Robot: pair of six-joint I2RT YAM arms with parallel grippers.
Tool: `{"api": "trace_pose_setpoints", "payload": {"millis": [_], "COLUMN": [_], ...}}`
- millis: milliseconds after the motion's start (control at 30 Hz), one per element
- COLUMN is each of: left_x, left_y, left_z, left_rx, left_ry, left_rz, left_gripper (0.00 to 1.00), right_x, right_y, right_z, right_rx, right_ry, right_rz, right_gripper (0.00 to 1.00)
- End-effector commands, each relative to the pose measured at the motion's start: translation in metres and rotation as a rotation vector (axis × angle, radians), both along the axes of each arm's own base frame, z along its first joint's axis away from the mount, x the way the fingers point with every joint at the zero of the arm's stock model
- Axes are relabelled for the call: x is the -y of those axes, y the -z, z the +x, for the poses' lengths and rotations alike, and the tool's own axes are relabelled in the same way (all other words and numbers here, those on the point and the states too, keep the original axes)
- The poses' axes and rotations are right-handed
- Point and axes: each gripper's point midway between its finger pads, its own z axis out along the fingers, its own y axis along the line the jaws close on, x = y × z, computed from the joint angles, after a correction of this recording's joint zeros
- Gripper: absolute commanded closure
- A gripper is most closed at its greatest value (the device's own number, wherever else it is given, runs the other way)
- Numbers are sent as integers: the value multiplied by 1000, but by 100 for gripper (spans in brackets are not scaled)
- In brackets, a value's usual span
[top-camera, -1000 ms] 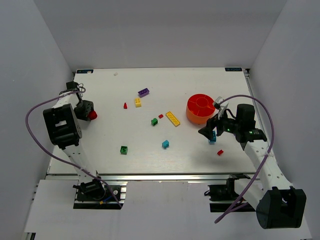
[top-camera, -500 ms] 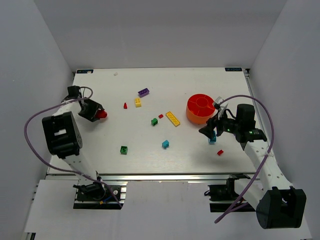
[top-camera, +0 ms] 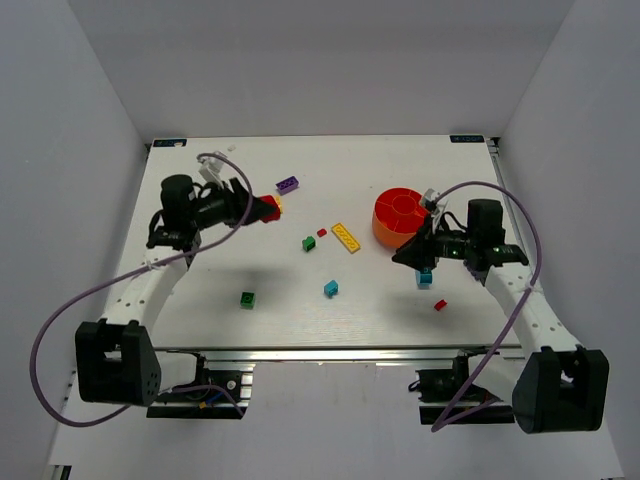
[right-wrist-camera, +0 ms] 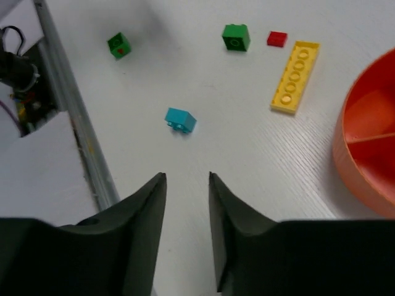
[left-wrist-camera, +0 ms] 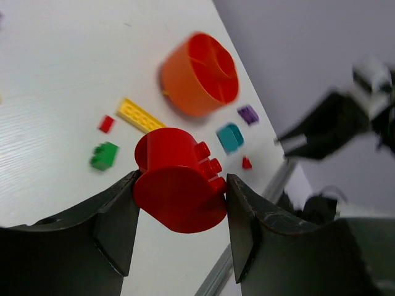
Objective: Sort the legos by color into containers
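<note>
While the left gripper (left-wrist-camera: pixel 182 184) hung above the tabletop (top-camera: pixel 350 165), left of centre and toward the far edge, its jaws were clamped on a rounded red lego (left-wrist-camera: pixel 168 157), held off the surface with its studs turned toward one finger. The orange bowl (top-camera: pixel 388 236) sat well apart from it, near the right edge of the tabletop. The red lego's way to a compartment therefore ran rightward, over the loose legos (top-camera: pixel 345 237) scattered mid-table.

The bowl was far nearer the right gripper (right-wrist-camera: pixel 186 180), which hovered just beside its near side. Those jaws stood a narrow gap apart with nothing seen between them. A teal lego (top-camera: pixel 425 278) lay just beside that gripper toward the near edge, though the right wrist view did not show it.

Each compartment looked empty. The bowl was blurred in the left wrist view and cut off at the edge of the right wrist view.
</note>
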Motion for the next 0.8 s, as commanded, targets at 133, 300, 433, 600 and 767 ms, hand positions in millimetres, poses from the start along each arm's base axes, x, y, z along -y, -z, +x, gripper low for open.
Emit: {"api": "trace_pose_setpoints", "payload": {"millis": [133, 300, 433, 600, 767], "left_x": [49, 65, 74, 82, 83], "left_y": [-16, -15, -7, 10, 15], "left_z": [-76, -99, -95, -86, -74], "left_rx": [444, 588, 609, 619, 631], "left_ry": [336, 404, 400, 383, 305], "left_rz": [88, 141, 219, 336, 412], "left_gripper": [100, 100, 100, 100, 100], "right_x": [-30, -55, -81, -111, -130], "right_y": [-85, -109, -113, -110, -100], "right_z": [17, 25, 27, 25, 36], "right_rx": [-100, -142, -160, -229, -243], "right_ry": [-127, -178, -191, -193, -100], "right_rz": [168, 202, 167, 125, 62], "right_gripper": [39, 31, 28, 20, 17]}}
